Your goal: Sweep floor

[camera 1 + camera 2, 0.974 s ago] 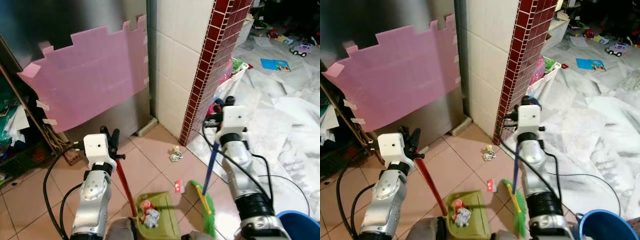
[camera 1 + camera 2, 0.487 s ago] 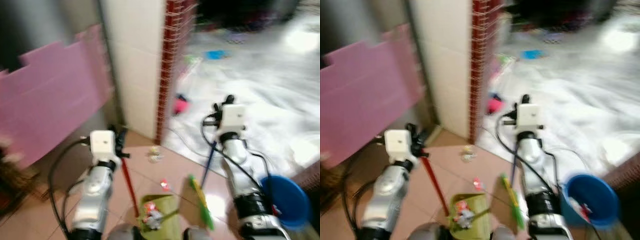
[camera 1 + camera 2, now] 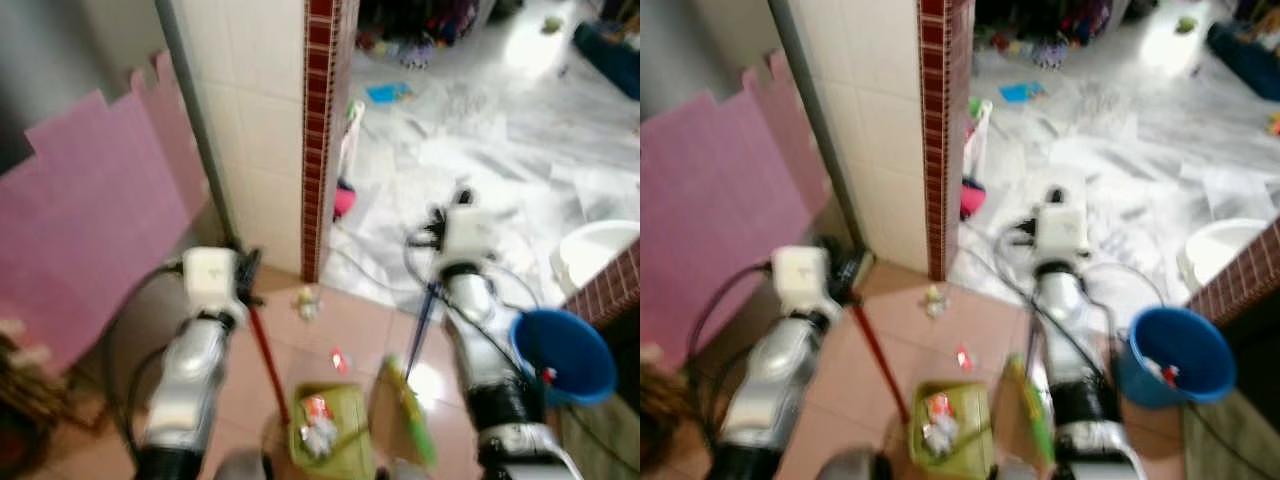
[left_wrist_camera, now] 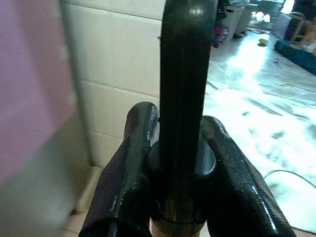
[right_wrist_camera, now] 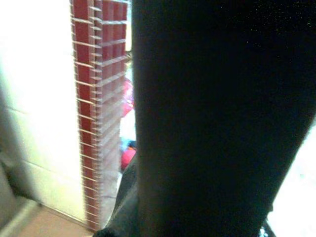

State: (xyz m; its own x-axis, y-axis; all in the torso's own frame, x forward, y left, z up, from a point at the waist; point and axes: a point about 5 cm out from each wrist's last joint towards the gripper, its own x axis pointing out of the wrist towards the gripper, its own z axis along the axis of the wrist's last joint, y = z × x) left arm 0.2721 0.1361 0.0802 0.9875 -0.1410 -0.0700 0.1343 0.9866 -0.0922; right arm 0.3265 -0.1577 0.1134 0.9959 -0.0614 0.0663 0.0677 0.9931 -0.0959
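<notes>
left eye view: the picture is blurred. the left tool (image 3: 246,272) sits at the top of a red handle (image 3: 268,358) that slopes down to a green dustpan (image 3: 332,432) on the pink floor tiles (image 3: 365,322). the dustpan already carries crumpled rubbish. the right tool (image 3: 437,228) is at the top of a blue handle (image 3: 418,330) ending in a green broom head (image 3: 412,410) just beside the dustpan. a small red scrap (image 3: 339,360) and a pale crumpled scrap (image 3: 305,300) lie loose on the tiles, between the dustpan and the red brick pillar (image 3: 318,130). a blue bucket (image 3: 562,356) stands near the right arm.

right eye view: same scene; the scraps are too smeared to name.

left wrist view: two black fingers (image 4: 129,173) are narrow, pressed on either side of a dark rod running between them, which is judged to be the dustpan handle's top.

right wrist view: a dark shape close to the lens covers most of the picture, so whether that tool is closed on the broom cannot be told; the brick pillar stands beyond.

handling, as a judgement: both handles look stiff, light and smooth, so each is best held high for reach, firmly enough not to twist. the bristles will flex, and the scraps are light enough to skitter past the dustpan lip.
</notes>
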